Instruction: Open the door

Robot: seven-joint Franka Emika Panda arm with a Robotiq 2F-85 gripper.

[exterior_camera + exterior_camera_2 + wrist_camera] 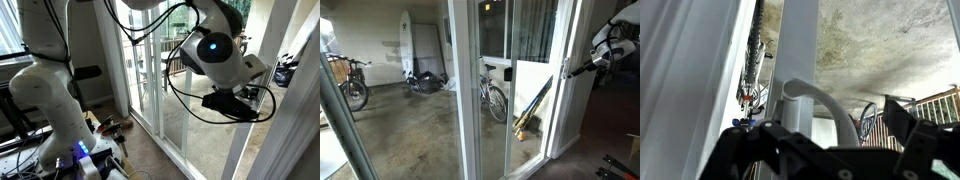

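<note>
Well, the gripper (825, 128) stands wide: one finger (740, 150) low beside the door (800, 40) stile, the grey handle (818, 97) arching up between, the other finger well out past it, nothing gripped yet. If it shuts this shallow on that curved loop, I'd expect it to slide off once it hauls sideways. And a pull off the sliding line could bind the door, or drag a finger against the stile, since the claw sits so close to it.
</note>
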